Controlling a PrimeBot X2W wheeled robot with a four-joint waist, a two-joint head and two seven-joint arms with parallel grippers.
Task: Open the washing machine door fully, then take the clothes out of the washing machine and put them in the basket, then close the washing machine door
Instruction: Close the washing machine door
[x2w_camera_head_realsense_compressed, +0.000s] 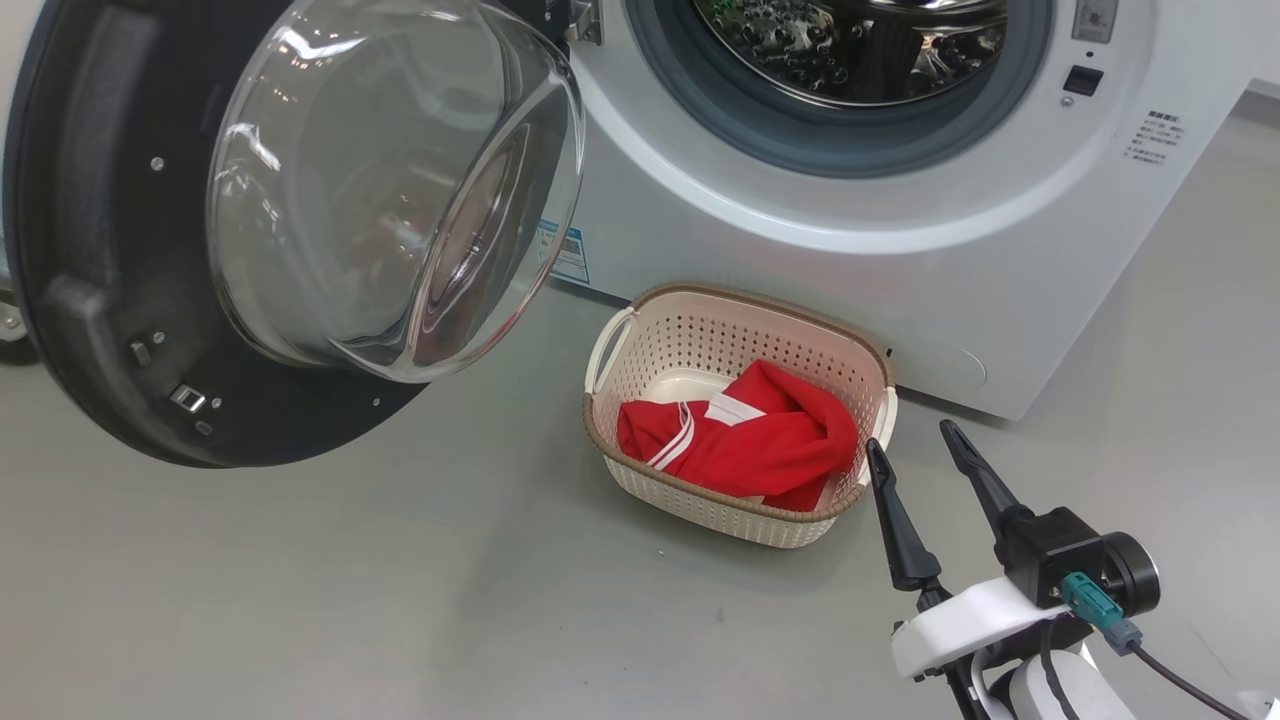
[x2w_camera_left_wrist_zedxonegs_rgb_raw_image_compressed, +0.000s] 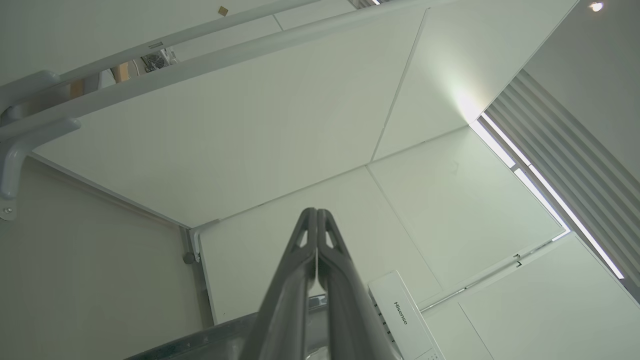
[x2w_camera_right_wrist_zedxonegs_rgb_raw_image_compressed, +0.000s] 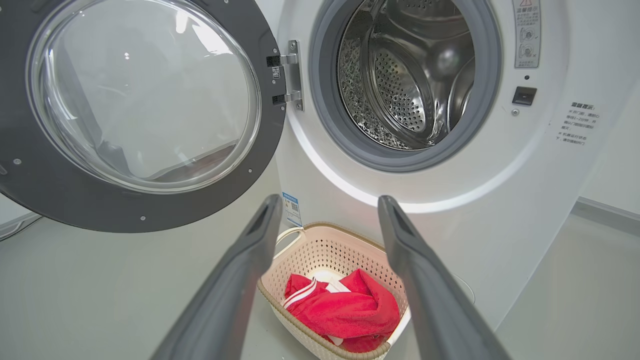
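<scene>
One heap of red clothes (x2w_camera_head_realsense_compressed: 770, 440) lies in the basket (x2w_camera_head_realsense_compressed: 640, 300), which stands on the grey floor (x2w_camera_head_realsense_compressed: 300, 600) just in front of the washing machine (x2w_camera_head_realsense_compressed: 900, 260), as seen from the head camera. The washing machine door (x2w_camera_head_realsense_compressed: 110, 250) hangs swung wide to the left, glass bowl bulging outward. The right gripper (x2w_camera_head_realsense_compressed: 913, 436) hovers near the basket's right end, jaws spread apart and holding nothing.

Left wrist camera: the left gripper (x2w_camera_left_wrist_zedxonegs_rgb_raw_image_compressed: 317, 212) points at white panels (x2w_camera_left_wrist_zedxonegs_rgb_raw_image_compressed: 250, 125), jaws pressed together on nothing.

Right wrist camera: the basket and clothes sit between the two spread fingers, below the steel drum (x2w_camera_right_wrist_zedxonegs_rgb_raw_image_compressed: 405, 80).
</scene>
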